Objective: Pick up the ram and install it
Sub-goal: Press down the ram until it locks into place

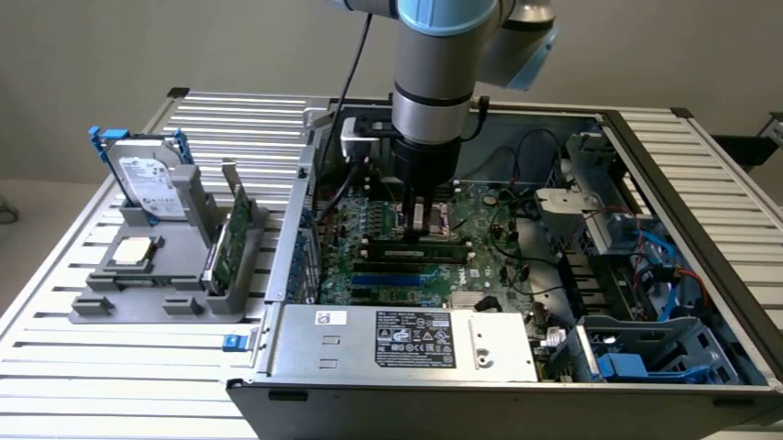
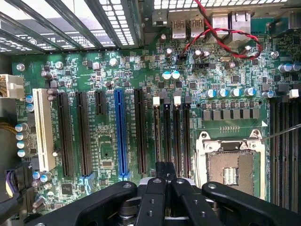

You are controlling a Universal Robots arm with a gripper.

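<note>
Green ram sits edge-up in a motherboard slot directly beneath the pincer, which is clenched empty, tips on or just above its top edge. Seating it well seems to call for a straight, centred push, without tilting toward the socket beside the pincer.

Arm reaching into the open computer case

The gripper is hanging over the motherboard with its fingers pressed together, their tips sitting just above the ram, which is lying in a slot directly beneath them; well off to one side, a hard drive and an expansion card are standing in a grey holder.
</note>
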